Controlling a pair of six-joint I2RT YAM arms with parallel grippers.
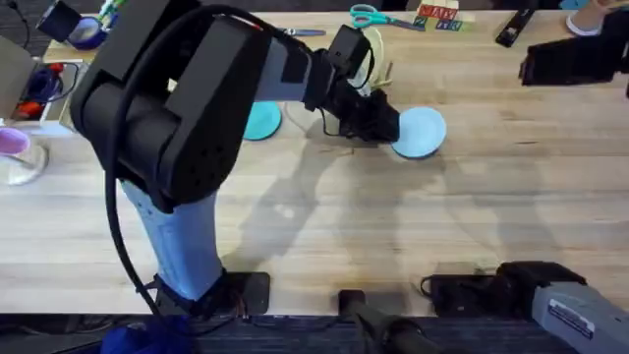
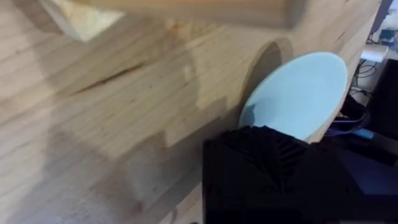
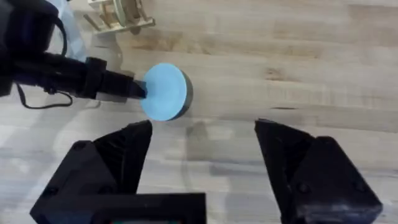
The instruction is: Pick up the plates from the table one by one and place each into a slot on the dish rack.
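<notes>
Gripping the pale blue plate (image 1: 421,132) at its 9 o'clock rim with the left fingers (image 1: 385,126), tilting it off the counter (image 1: 393,226), likely for upright slotting. Idling with right fingers (image 3: 202,162) spread open. Standing at 11 o'clock of the plate: dish rack (image 1: 374,61).

Even bright light, soft shadows, blurred foreground.

Bulky matte-black joint housings, pale blue-grey lower link, thin black cables looping alongside, black angular claw (image 3: 202,165) fingers.

Black jaws grip the pale blue plate (image 2: 303,92) at its edge above the table (image 2: 112,124).
</notes>
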